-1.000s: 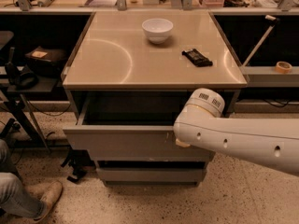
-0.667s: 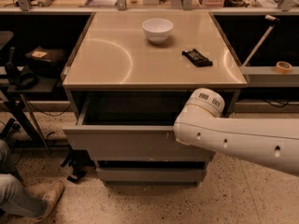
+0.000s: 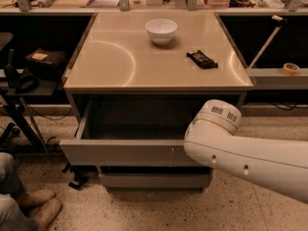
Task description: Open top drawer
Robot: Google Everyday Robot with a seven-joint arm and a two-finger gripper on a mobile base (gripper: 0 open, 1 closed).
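Top drawer (image 3: 125, 152) stands pulled out, lower centre.
Gripper hidden behind the white arm (image 3: 240, 158) at the drawer front's right end; its grip cannot be told.

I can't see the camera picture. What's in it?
The top drawer of a table stands pulled open, with the robot's white arm at its right end, hiding the end effector. A white bowl sits on top.

surface (image 3: 115, 57): smooth, glossy beige top that mirrors the light
top drawer (image 3: 120, 152): flat matt grey front, small pale scratches right of centre
bowl (image 3: 161, 31): white, glossy, ceramic-looking
arm (image 3: 250, 162): smooth white plastic-looking shell, slight sheen
end effector: hidden behind the arm, at the drawer's right end
floor (image 3: 159, 211): speckled, stone-like
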